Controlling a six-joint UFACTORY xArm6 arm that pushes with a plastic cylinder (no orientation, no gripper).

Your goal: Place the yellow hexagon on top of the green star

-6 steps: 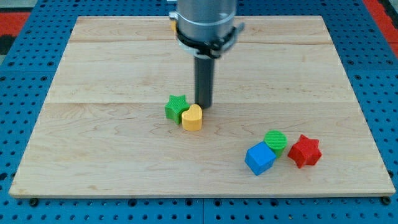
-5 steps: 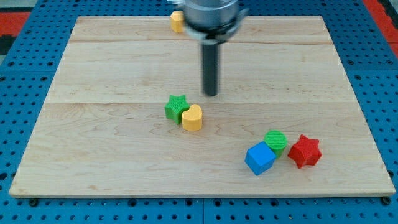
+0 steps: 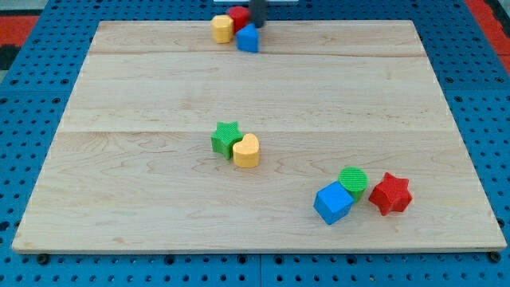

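The yellow hexagon [image 3: 222, 29] sits at the view's top edge of the wooden board [image 3: 143, 88], touching a red block [image 3: 237, 15] and a small blue block [image 3: 248, 38]. The green star [image 3: 226, 137] lies near the board's middle, far below the hexagon, with a yellow heart [image 3: 246, 150] touching its lower right. Only the lowest part of my rod shows at the view's top. My tip [image 3: 257, 25] is just right of the red block and just above the blue block, right of the hexagon.
A blue cube [image 3: 332, 202], a green cylinder [image 3: 353, 182] and a red star [image 3: 390, 193] are clustered at the lower right. Blue pegboard [image 3: 32, 96] surrounds the board.
My rod has moved from beside the yellow heart up to the view's top edge, uncovering the red and blue blocks there. The green star and yellow heart have not moved.
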